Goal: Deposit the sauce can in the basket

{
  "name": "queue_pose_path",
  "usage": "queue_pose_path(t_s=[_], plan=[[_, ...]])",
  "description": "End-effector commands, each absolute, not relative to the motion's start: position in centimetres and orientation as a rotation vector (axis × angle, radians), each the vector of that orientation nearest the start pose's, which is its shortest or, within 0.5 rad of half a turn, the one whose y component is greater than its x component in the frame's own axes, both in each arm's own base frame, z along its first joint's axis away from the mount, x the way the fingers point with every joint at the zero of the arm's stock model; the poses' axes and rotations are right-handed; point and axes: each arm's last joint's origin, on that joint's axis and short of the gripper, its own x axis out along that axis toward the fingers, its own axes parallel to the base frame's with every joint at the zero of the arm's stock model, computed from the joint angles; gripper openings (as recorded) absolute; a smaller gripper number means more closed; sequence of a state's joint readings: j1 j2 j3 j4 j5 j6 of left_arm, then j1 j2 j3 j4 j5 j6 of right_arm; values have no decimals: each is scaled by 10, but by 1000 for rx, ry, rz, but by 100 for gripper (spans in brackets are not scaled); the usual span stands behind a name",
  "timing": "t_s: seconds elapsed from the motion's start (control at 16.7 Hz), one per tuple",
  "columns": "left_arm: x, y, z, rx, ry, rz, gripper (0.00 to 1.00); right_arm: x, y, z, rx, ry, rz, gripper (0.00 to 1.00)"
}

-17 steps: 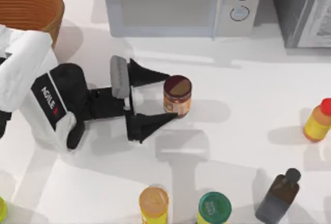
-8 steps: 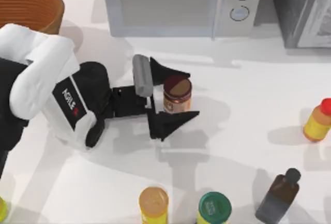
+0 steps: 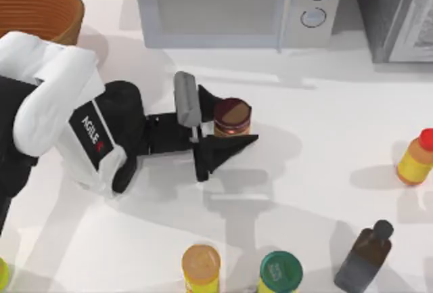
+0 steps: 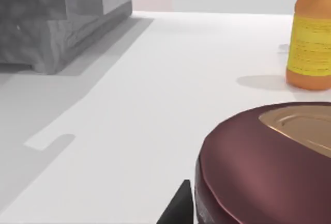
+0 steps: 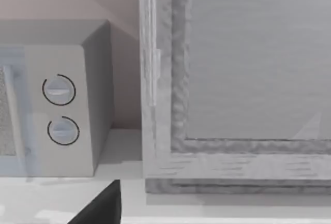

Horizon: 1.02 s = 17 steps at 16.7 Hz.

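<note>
Left end effector lies low over the white surface, its two black fingers pinching the sauce can from either side; one finger sits against the can's far flank and the other against its near flank. That can stands upright near the middle of the surface, its dark brown top facing up, and in the left wrist view the same top looms close with a black fingertip at its edge. Behind the fingers, the white and black left arm reaches in from the top view's left.

At the far left corner sits the basket, orange-brown and ribbed inside, well apart from the can. A grey microwave with two round dials stands along the back edge, and just beside it on the right is a second grey, rough-textured appliance. The right wrist view looks at these two units, the microwave's dials and the textured panel, with pinkish wall behind them and a black fingertip of the right end effector low in the frame; I cannot tell whether it is spread or closed.

Along the near edge stand a yellow can with a tan lid and a yellow can with a green lid, near each other. To their right stands a dark brown bottle, and at the right edge stands an orange bottle with a red cap, seen too in the left wrist view.
</note>
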<state>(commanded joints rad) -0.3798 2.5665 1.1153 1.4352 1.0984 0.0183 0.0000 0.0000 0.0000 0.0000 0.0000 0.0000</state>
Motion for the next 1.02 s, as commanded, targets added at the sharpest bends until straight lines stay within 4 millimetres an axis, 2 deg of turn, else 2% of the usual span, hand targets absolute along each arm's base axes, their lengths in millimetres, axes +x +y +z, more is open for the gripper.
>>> queue_pose_path(t_s=[0.24,0.3,0.84,0.96,1.02], plan=[[380,-177,5,0,0,-1449,2,106,-1,160,0,0,0,100],[380,-177,5,0,0,-1449,0,106,-1,160,0,0,0,100],[380,-176,6,1,-2,-1448,0,106,-1,160,0,0,0,100],[386,-176,19,11,-22,-1461,0,106,-1,160,0,0,0,100],[391,-175,32,21,-41,-1467,0,106,-1,160,0,0,0,100]])
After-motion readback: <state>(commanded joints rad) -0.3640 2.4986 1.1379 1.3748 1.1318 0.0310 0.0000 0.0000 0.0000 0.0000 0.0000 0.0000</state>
